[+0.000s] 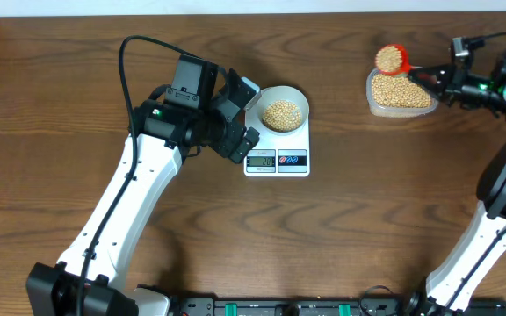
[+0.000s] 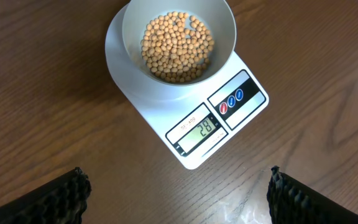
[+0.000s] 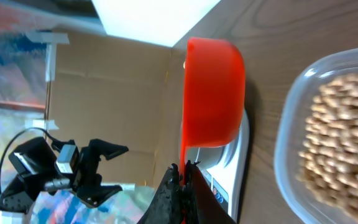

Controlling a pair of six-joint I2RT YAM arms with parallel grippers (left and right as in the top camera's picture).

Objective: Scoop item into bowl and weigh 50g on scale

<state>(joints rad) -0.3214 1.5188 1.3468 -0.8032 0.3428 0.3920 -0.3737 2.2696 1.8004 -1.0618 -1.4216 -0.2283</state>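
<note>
A small white bowl (image 1: 267, 96) with a heap of tan beans (image 1: 282, 114) stands on the white scale (image 1: 265, 147). In the left wrist view the bowl (image 2: 225, 28), its beans (image 2: 176, 46) and the scale (image 2: 163, 121) lie ahead, and the display reads 28. My left gripper (image 1: 245, 119) hovers open at the scale's left edge, nothing between its fingers (image 2: 72, 190). My right gripper (image 1: 435, 77) is shut on the handle of a red scoop (image 1: 392, 59) filled with beans, held over the far left corner of a clear tub (image 1: 372, 104).
The clear tub (image 3: 291, 124) holds many more beans (image 3: 344, 143). In the right wrist view the red scoop (image 3: 213, 93) is seen from below, with the scale (image 3: 230, 177) behind it. Cardboard lines the table's left edge.
</note>
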